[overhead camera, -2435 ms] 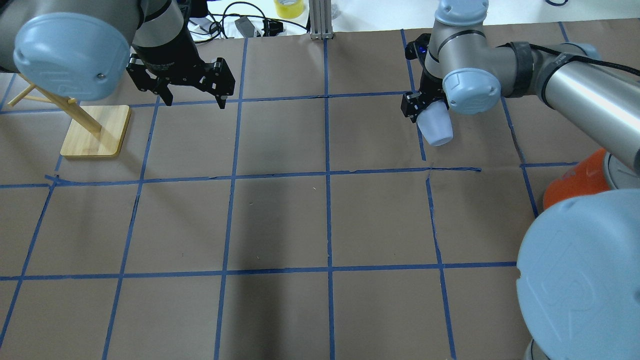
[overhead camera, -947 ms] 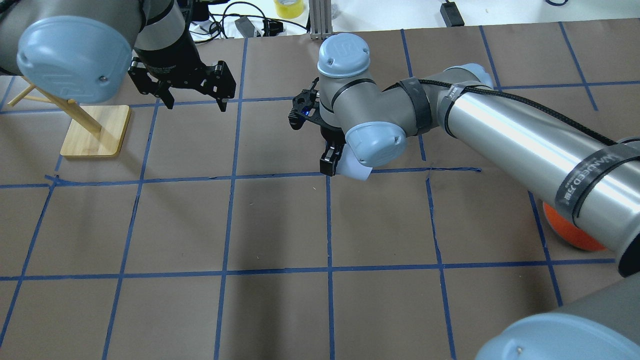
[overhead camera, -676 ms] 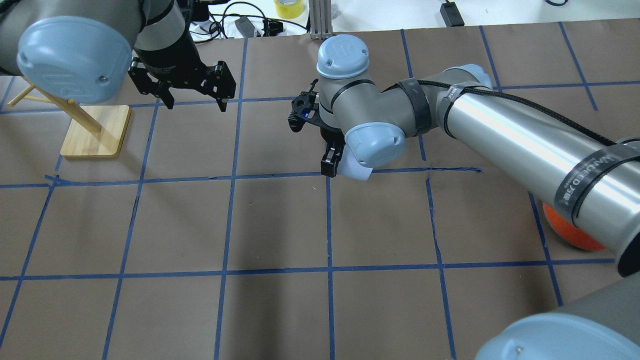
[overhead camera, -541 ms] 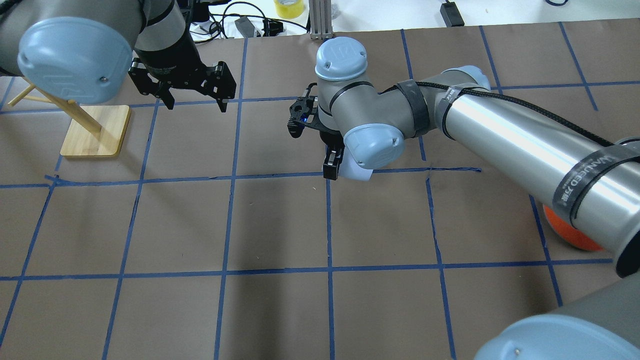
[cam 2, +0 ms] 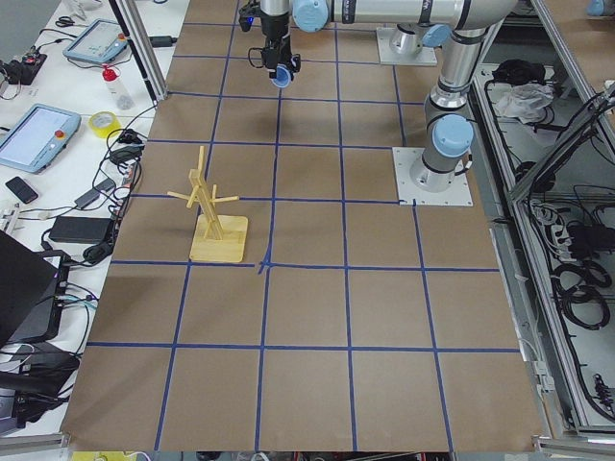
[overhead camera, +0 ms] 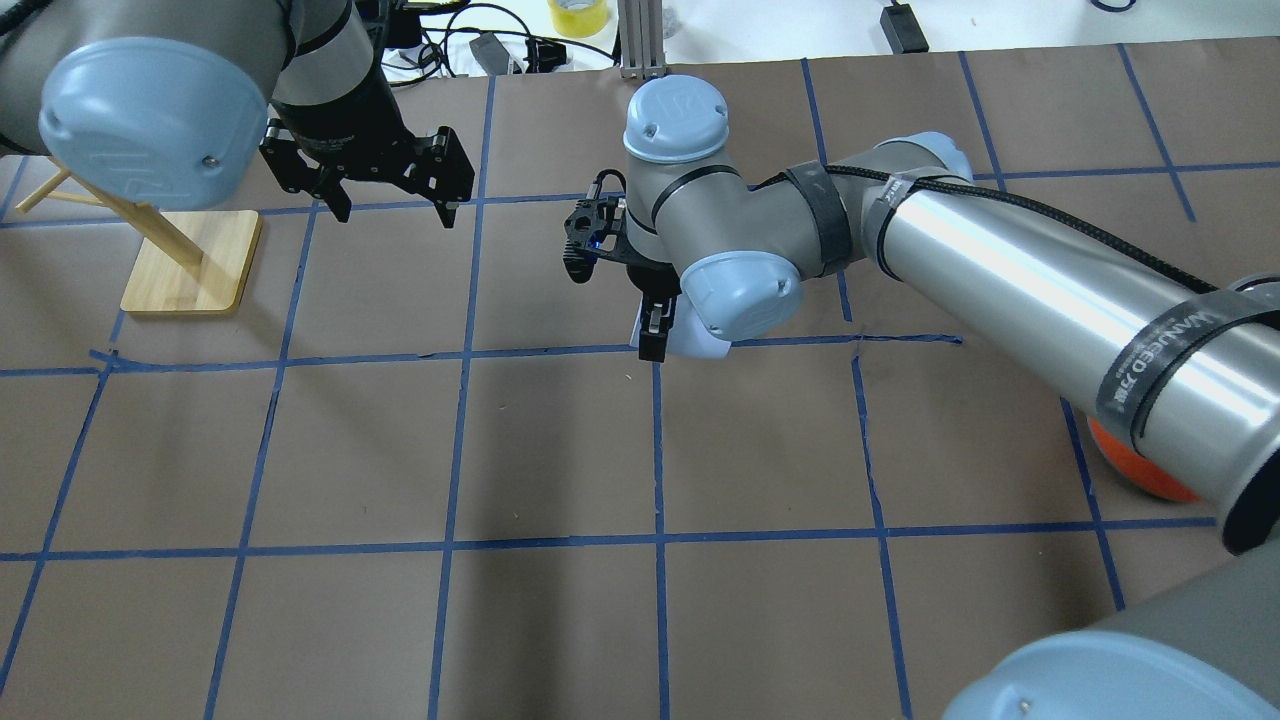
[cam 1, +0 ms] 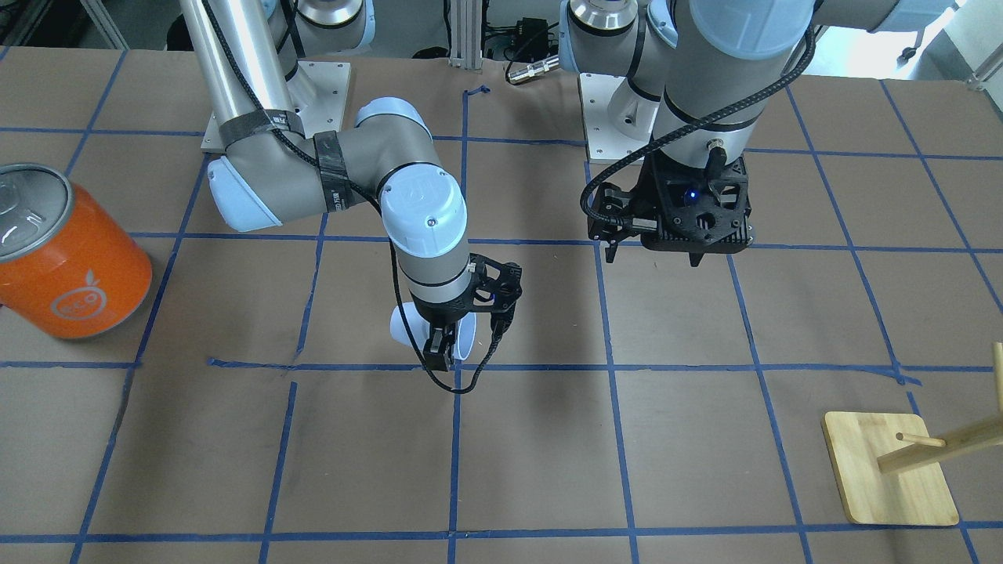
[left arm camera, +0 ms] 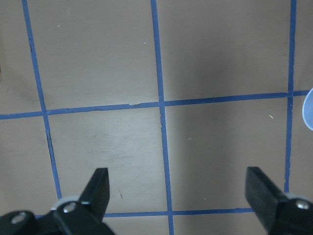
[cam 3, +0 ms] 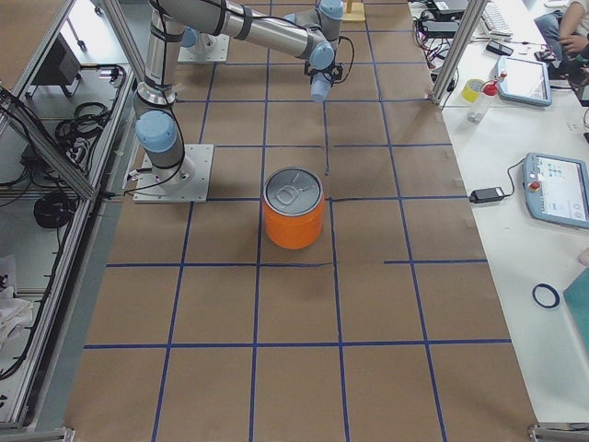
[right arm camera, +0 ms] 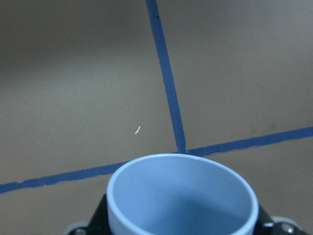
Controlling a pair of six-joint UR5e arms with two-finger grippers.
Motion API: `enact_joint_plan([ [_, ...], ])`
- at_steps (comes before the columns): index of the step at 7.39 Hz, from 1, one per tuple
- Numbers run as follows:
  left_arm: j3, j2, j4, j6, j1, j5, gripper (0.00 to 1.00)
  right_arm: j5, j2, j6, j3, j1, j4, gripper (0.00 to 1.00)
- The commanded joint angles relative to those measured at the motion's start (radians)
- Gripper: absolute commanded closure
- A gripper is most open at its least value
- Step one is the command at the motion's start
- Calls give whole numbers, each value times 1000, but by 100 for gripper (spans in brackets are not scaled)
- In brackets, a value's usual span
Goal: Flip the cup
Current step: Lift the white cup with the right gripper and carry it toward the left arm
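Note:
The pale blue-white cup (cam 1: 467, 338) is held tilted in my right gripper (cam 1: 440, 343), just above the paper-covered table near a blue tape crossing at the table's middle. In the overhead view the cup (overhead camera: 692, 342) peeks out under the wrist, beside the right gripper (overhead camera: 660, 335). The right wrist view shows the cup's open rim (right arm camera: 182, 196) between the pads, with its inside visible. My left gripper (overhead camera: 385, 205) is open and empty, hovering left of the cup; the left wrist view shows its fingers (left arm camera: 99, 185) spread and the cup's edge (left arm camera: 309, 110) at the right border.
A large orange can (cam 1: 66, 258) with a silver top stands on the robot's right side of the table (cam 1: 548, 470). A wooden stand (cam 1: 889, 470) with pegs stands on the robot's left side. Cables and gear lie beyond the far edge (overhead camera: 480, 50).
The right arm carried the cup from the far right to the table's middle, then kept shifting slightly left while the wrist turned. The left arm barely moved.

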Motion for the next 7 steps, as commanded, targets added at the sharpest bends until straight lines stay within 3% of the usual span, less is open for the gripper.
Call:
enact_joint_plan([
  [1,-2,0,0,0,0,-1,0,2,25,-127,-13,15,-34,100],
  [2,-2,0,0,0,-2,-1,0,7,40,-128,-8,18,-122,100],
  [5,-8,-8,18,-1,-54,10,0,-71,101,-154,-17,85,-143,100],
  [7,-8,-8,26,0,-54,11,0,-72,103,-186,-20,85,-142,100],
])
